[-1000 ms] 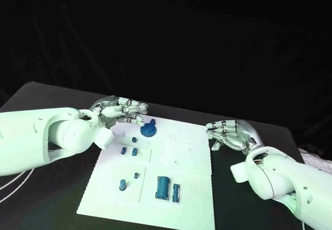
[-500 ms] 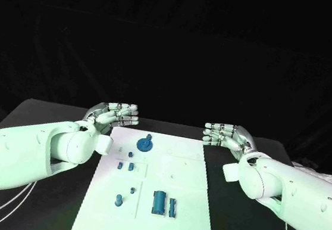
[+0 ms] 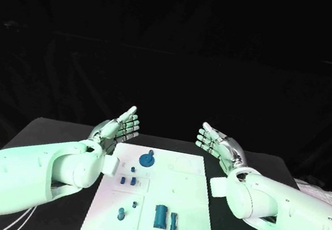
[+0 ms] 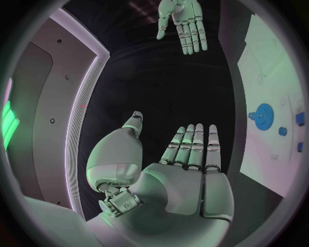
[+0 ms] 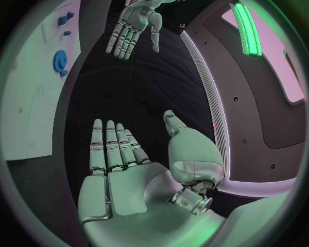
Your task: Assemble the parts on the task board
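The white task board (image 3: 178, 196) lies in the middle of the black table. A round blue gear-like part (image 3: 148, 160) stands near its far end. Small blue pieces (image 3: 127, 179) sit left of centre, and two longer blue parts (image 3: 161, 216) lie near the front. My left hand (image 3: 120, 127) is raised above the board's far left corner, flat with fingers straight and apart, holding nothing. My right hand (image 3: 218, 143) mirrors it at the far right, flat and empty. The left wrist view shows the left palm (image 4: 183, 177), the right hand (image 4: 183, 23) and the blue gear (image 4: 262, 116).
White crumpled paper (image 3: 330, 195) lies at the table's right edge. In the right wrist view the right palm (image 5: 119, 177) faces the left hand (image 5: 134, 25), with the board (image 5: 32, 103) and its blue gear (image 5: 59, 60) off to one side.
Both hands have risen from the board's far corners and uncurled from bent fingers to flat, straight palms. The camera has tilted, shifting the whole picture.
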`<control>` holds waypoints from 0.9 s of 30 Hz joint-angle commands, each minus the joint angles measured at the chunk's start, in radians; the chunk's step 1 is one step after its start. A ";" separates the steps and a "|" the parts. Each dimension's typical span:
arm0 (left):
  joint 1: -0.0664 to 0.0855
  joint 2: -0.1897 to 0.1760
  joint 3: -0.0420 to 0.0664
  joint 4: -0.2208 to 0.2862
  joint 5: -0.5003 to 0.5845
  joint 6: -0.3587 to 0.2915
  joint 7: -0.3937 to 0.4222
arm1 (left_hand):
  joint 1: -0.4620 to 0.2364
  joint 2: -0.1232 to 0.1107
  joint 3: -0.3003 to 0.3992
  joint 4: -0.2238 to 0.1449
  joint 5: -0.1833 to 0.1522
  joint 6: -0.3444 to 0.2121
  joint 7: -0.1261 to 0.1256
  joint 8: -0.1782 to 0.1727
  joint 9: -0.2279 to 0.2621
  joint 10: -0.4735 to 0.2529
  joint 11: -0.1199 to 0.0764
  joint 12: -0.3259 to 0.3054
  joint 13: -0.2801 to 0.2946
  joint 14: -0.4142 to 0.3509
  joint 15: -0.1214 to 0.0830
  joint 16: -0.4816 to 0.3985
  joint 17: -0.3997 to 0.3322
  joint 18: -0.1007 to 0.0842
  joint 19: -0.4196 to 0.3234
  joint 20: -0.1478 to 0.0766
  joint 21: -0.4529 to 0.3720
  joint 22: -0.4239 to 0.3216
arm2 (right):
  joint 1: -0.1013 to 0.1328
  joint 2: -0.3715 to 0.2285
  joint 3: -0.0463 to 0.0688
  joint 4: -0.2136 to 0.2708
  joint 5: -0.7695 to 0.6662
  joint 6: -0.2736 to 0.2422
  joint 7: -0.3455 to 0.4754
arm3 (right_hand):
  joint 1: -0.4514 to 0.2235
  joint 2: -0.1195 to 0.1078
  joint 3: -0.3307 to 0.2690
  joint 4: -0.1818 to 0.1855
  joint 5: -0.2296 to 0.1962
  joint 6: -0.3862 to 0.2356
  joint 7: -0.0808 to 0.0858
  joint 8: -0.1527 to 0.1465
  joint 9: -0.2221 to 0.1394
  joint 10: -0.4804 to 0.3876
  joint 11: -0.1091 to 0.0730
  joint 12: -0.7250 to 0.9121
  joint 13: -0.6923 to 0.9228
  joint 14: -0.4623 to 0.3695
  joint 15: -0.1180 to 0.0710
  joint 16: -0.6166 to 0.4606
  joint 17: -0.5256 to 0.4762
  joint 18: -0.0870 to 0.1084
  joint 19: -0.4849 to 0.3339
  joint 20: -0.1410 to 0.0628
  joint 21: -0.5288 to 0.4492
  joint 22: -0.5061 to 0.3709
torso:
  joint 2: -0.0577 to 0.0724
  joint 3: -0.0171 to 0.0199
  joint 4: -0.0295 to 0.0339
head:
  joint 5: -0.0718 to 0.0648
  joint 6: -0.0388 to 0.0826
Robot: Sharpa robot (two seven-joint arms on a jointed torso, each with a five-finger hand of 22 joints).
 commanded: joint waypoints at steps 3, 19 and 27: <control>-0.025 -0.007 0.007 0.077 -0.062 -0.244 0.093 | -0.276 0.005 -0.105 -0.016 -0.010 -0.185 -0.089 -0.024 -0.005 -0.191 -0.055 -0.084 -0.005 -0.189 -0.027 -0.090 -0.078 -0.033 -0.164 -0.048 -0.006 -0.092 | -0.015 -0.009 0.007 0.078 0.120 -0.204 0.100 | -0.256 0.001 -0.083 0.011 -0.009 -0.185 -0.100 -0.013 -0.006 -0.212 -0.028 -0.019 -0.041 -0.224 -0.006 -0.012 -0.047 -0.038 -0.197 -0.089 -0.054 -0.066 | -0.013 0.0060 0.0040 | 0.000 0.004; -0.041 -0.013 0.013 0.127 -0.082 -0.335 0.121 | -0.493 0.005 -0.105 -0.016 -0.010 -0.330 -0.089 -0.024 -0.005 -0.341 -0.055 -0.084 -0.005 -0.337 -0.027 -0.090 -0.078 -0.109 -0.292 -0.125 -0.006 -0.164 | -0.021 -0.012 0.010 0.110 0.144 -0.246 0.117 | -0.457 0.001 -0.146 0.011 -0.009 -0.329 -0.100 -0.013 -0.006 -0.378 -0.028 -0.019 -0.041 -0.399 -0.006 -0.012 -0.123 -0.113 -0.351 -0.089 -0.142 -0.066 | -0.013 0.0060 0.0040 | 0.000 0.004; -0.041 -0.013 0.013 0.127 -0.082 -0.335 0.121 | -0.557 0.005 -0.105 -0.016 -0.010 -0.373 -0.089 -0.024 -0.005 -0.386 -0.055 -0.084 -0.005 -0.381 -0.027 -0.090 -0.078 -0.109 -0.329 -0.125 -0.006 -0.242 | -0.021 -0.012 0.010 0.110 0.144 -0.246 0.117 | -0.517 0.001 -0.219 0.011 -0.009 -0.373 -0.100 -0.013 -0.006 -0.428 -0.028 -0.019 -0.041 -0.452 -0.006 -0.012 -0.123 -0.113 -0.397 -0.089 -0.142 -0.066 | -0.013 0.0060 0.0040 | 0.000 0.004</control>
